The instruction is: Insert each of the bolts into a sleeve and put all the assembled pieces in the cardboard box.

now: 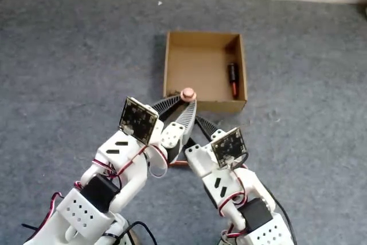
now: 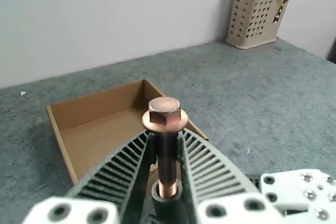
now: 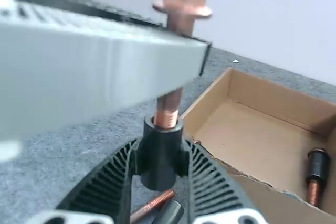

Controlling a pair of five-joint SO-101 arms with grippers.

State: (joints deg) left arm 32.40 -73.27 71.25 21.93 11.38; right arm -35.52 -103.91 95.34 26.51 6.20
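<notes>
Grey tabletop: left fingers pinch the bolt upright (head up), its tip inside the sleeve clamped by right fingers, just beside the cardboard box; one assembled piece lies inside.

White arm shells, black servos, red and black cables

bolt above sleeve, assembled piece in box
</notes>
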